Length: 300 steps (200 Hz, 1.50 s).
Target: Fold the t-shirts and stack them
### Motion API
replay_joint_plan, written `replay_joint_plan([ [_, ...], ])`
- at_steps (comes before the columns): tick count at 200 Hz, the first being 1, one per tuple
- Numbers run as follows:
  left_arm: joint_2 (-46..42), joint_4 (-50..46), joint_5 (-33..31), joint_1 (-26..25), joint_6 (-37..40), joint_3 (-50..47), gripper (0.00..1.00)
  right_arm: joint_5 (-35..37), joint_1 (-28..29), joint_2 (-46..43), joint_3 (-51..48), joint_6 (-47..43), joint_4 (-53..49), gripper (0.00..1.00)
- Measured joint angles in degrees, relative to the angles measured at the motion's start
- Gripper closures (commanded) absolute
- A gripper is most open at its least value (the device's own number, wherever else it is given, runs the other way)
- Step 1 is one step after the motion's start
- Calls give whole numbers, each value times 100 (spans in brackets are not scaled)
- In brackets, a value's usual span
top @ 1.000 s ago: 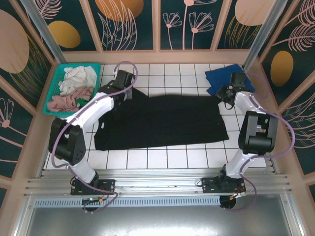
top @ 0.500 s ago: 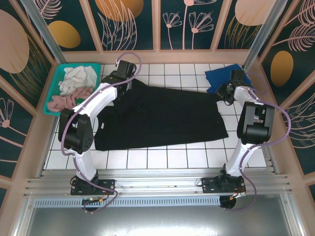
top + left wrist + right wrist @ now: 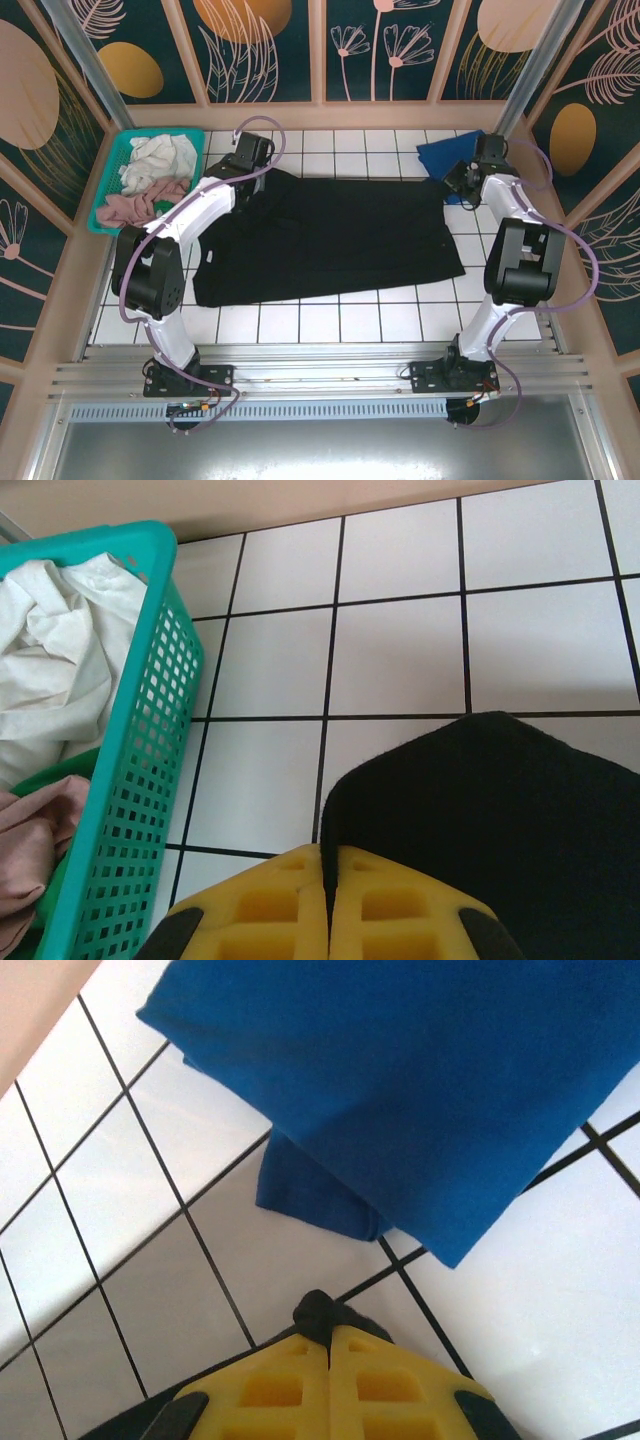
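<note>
Black t-shirt [image 3: 330,240] far edge drawn farther back, held up, wide; left gripper [image 3: 328,860], right gripper [image 3: 328,1335] each pinch far corner.

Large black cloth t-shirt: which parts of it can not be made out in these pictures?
Top view: far corners of the large black cloth t-shirt, under the left arm and right arm wrists.
Left wrist view: the pinched edge, between the shut yellow jaws; the rest cut off right and below.
Right wrist view: all but a tip at the jaws, cut off below.
</note>
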Motion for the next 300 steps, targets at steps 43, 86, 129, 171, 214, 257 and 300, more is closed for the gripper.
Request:
replay_joint_plan([
  [43, -487, -9, 243, 4, -291, -457, 100, 20, 66, -157, -498, -131, 269, 100],
  [86, -1880, 70, 844, 4, -874, -2264, 100, -28, 4, -155, -1226, -212, 396, 100],
  [129, -2780, 251, 1635, -105, -1665, -3980, 100, -28, -63, -155, -1652, -212, 476, 100],
  [171, -2855, 382, 1897, -564, -2229, -4393, 100, -22, -85, -177, -1665, -212, 538, 95],
  [214, -2883, 595, 2124, -588, -2594, -4623, 53, 90, -85, -240, -1665, -273, 476, 68],
  [257, -3630, 612, 2509, -588, -2815, -4935, 26, 798, 109, -1008, -1672, -229, 160, 54],
  [300, -2629, 708, 2291, -446, -2750, -4284, 26, 815, 1521, -1727, -1926, -184, 815, 55],
])
